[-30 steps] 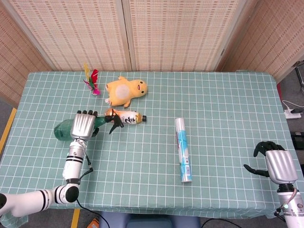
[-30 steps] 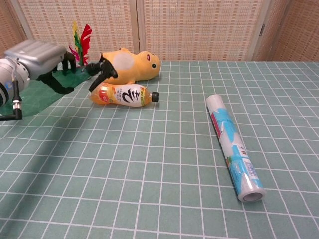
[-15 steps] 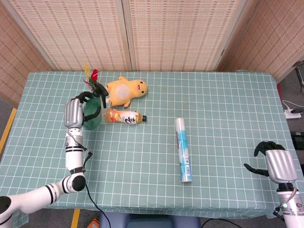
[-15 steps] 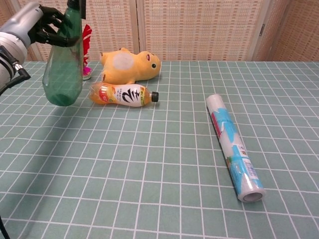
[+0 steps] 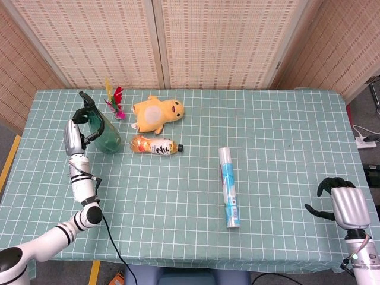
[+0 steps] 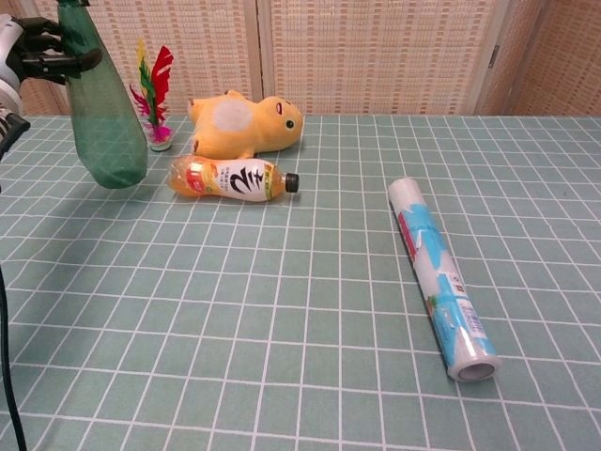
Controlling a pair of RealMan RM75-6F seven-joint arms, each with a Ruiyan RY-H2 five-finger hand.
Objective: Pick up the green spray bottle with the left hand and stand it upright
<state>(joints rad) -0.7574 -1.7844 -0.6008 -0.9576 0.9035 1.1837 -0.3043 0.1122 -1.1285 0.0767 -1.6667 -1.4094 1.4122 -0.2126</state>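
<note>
The green spray bottle (image 5: 104, 135) (image 6: 103, 117) is nearly upright near the table's left side, its black nozzle at the top and its base just above the cloth or touching it; I cannot tell which. My left hand (image 5: 75, 134) (image 6: 21, 49) grips its upper part from the left, fingers wrapped round the neck. My right hand (image 5: 343, 203) hovers at the table's front right edge with fingers curled in, holding nothing; the chest view does not show it.
An orange drink bottle (image 5: 154, 145) (image 6: 232, 178) lies just right of the spray bottle. A yellow plush toy (image 5: 157, 114) (image 6: 246, 122) and a feathered shuttlecock (image 5: 114, 102) (image 6: 153, 89) sit behind. A blue-white tube (image 5: 229, 187) (image 6: 440, 273) lies mid-table on the green checked cloth (image 5: 279, 142).
My left hand has lifted the spray bottle off the cloth, swung it from lying to nearly upright, and carried it left and back. The right hand has stayed still.
</note>
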